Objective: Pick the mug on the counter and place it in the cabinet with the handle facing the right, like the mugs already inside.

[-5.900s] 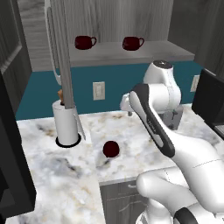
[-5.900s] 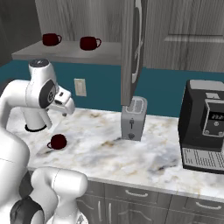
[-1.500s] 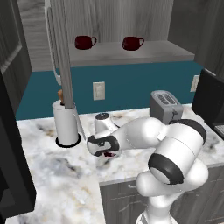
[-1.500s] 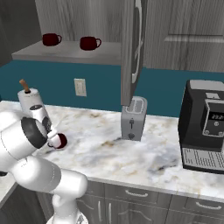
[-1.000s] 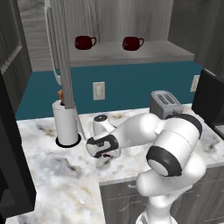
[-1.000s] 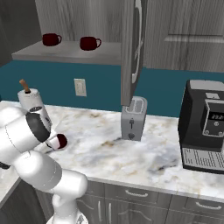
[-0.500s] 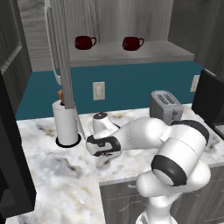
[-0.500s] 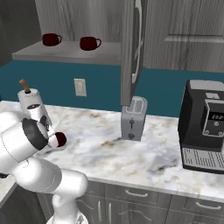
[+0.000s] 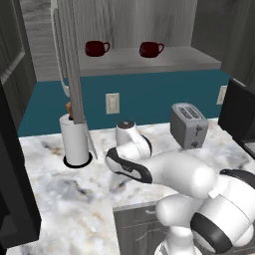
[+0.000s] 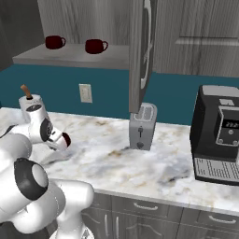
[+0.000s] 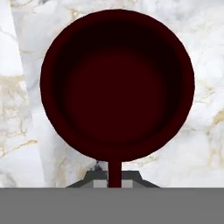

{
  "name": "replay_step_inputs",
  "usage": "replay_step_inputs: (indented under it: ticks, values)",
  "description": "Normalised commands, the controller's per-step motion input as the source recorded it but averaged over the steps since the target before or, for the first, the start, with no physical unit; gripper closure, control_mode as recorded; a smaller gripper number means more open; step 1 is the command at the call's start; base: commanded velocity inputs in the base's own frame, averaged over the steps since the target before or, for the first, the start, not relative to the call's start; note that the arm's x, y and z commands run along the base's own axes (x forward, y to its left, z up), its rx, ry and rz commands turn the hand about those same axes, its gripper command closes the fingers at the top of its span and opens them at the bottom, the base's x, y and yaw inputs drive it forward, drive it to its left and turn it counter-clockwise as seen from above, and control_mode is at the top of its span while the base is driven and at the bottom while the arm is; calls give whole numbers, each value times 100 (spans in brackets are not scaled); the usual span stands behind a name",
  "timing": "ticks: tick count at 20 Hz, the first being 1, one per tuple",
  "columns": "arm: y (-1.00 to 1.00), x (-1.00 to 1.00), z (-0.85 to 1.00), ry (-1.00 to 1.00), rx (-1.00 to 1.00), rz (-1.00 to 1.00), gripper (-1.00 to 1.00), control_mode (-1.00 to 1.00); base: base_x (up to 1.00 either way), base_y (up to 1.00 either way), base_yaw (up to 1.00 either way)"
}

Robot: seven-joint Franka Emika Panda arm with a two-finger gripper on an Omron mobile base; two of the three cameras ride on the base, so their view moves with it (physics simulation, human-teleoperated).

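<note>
Seen from straight above in the hand view, the dark red mug (image 11: 117, 83) is held open side up just above the marble counter (image 11: 205, 131). Its handle runs down between my gripper's (image 11: 114, 179) two dark fingertips, which press close on either side of it. In the right base view the mug (image 10: 66, 139) peeks out just past my bent-down hand. The arm hides it in the left base view. Above, the cabinet's pale shelf (image 9: 179, 57) carries two alike red mugs (image 9: 96, 48) (image 9: 150, 49), handles to the right.
The cabinet door (image 9: 69, 60) with its silver bar handle hangs open above the counter's left part. A paper towel holder (image 9: 75, 144) stands left of my hand. A toaster (image 9: 188, 124) and a black coffee machine (image 10: 219, 135) sit to the right.
The arm dropped from upright onto the mug, which was standing free on the counter. Over the last second the hand stays at the mug, which now shows slightly higher in the right base view.
</note>
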Motion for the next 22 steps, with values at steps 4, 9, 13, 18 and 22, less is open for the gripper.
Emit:
replay_step_inputs:
  ticks: [4, 9, 13, 18, 22]
  values:
    - [-48, -2, 4, -3, 10, 20, 100, -100, 0, 0, 0]
    - [-22, -14, 2, -4, 2, 34, 100, -100, 0, 0, 0]
    - [-28, -7, 16, -20, -1, 38, 100, -100, 0, 0, 0]
    - [-5, -3, 4, -8, -1, 49, 100, -100, 0, 0, 0]
    - [1, 0, 4, 1, 0, 50, 100, -100, 0, 0, 0]
